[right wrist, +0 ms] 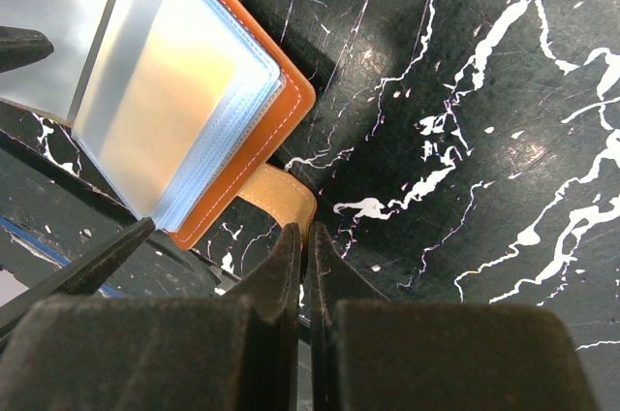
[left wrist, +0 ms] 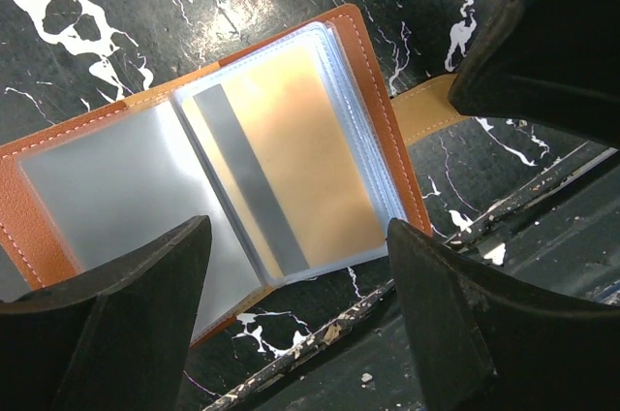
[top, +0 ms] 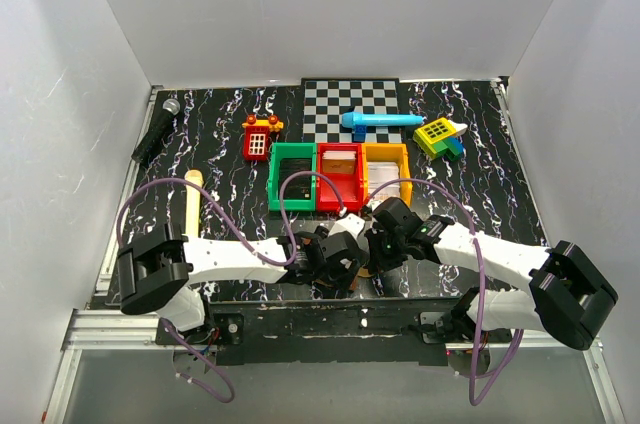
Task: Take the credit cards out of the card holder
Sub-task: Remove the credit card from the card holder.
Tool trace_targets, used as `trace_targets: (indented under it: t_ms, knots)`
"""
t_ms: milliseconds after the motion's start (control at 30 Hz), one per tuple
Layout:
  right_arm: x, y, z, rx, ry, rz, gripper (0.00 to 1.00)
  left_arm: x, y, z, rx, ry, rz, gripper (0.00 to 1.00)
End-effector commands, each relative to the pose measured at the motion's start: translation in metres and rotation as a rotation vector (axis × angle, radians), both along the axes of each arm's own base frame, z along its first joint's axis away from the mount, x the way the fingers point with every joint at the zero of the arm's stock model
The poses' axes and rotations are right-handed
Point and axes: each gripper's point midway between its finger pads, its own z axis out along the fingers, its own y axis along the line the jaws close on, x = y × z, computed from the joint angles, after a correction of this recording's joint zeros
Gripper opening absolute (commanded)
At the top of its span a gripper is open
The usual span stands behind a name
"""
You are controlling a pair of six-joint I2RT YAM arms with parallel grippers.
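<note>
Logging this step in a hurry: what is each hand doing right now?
Left hand: open, over the opened card holder, holding nothing.
Right hand: closed, tips at the strap; whether it grips the strap cannot be told.

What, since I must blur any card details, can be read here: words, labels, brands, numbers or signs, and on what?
No text is readable.
The card in the open card holder: only a grey stripe shows through the clear sleeve, no print.
The yellow toy block and red toy phone: button grids, too small to read.
</note>
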Motion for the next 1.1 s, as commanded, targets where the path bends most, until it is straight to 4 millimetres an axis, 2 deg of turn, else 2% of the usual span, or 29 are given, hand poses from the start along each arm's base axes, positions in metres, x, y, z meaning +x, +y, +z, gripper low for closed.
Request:
trace_targets:
  t_ms: [0, 367, 633, 900, 1067]
  knots:
    - [0.005, 0.007, 0.007, 0.028, -0.021, 0.010, 0.01, 0.006, -0.008, 0.009, -0.002, -0.029, 0.030, 0.73]
    - [0.005, 0.006, 0.006, 0.026, -0.019, 0.011, 0.01, 0.006, -0.007, 0.005, 0.026, -0.030, 0.061, 0.76]
    - [0.005, 0.006, 0.007, 0.026, -0.019, 0.010, 0.01, 0.006, -0.012, 0.015, 0.000, -0.040, 0.070, 0.78]
    - [0.006, 0.008, 0.008, 0.029, -0.019, 0.011, 0.01, 0.005, 0.000, -0.002, 0.077, -0.021, 0.109, 0.75]
    - [0.006, 0.008, 0.009, 0.029, -0.018, 0.012, 0.01, 0.009, 0.006, 0.000, 0.091, -0.033, 0.140, 0.75]
